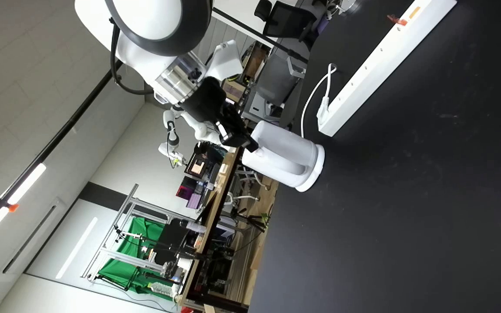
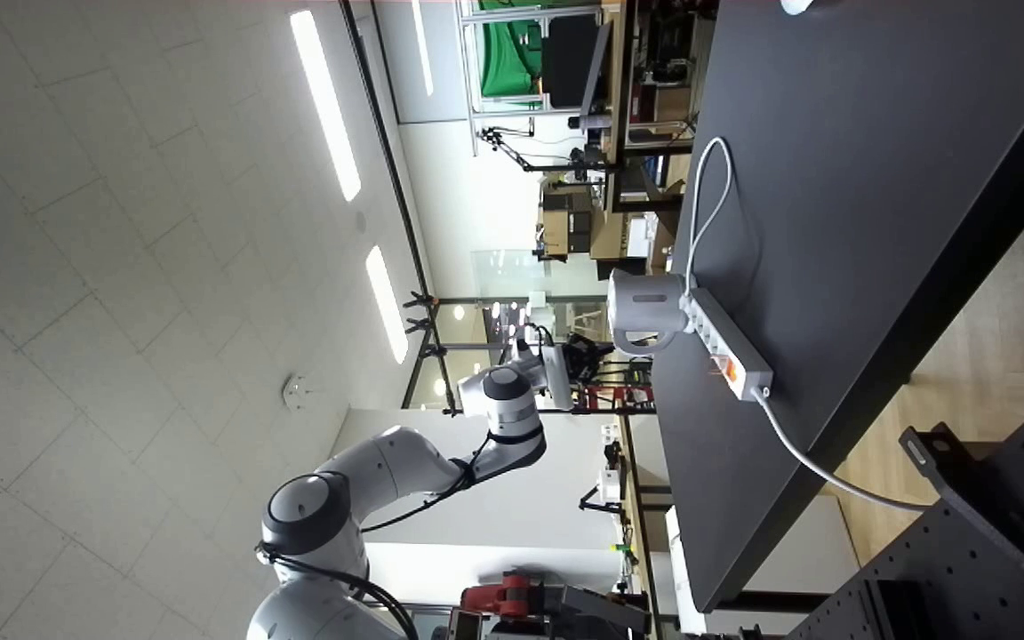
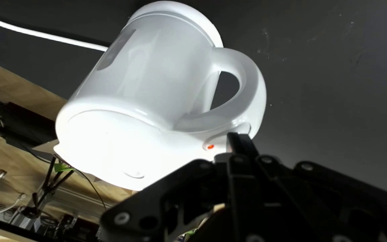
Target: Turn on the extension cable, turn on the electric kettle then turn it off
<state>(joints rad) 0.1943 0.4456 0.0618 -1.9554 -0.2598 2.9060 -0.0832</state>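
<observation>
Kettle point(image 3: 160, 74) lidded, inside hidden

- Brightness up top: white ceiling lights point(image 2: 325, 107) blazing in both exterior views!
- Fierce glare in the wrist view, the electric kettle lid point(image 3: 113, 148) burned out to pure white!
- Against it, the gripper point(image 3: 240, 136) goes nearly black, detail swallowed!
- And on the dark tabletop point(image 2: 850, 133), a soft, faint shadow curving beside the kettle cord point(image 2: 729, 169)!
</observation>
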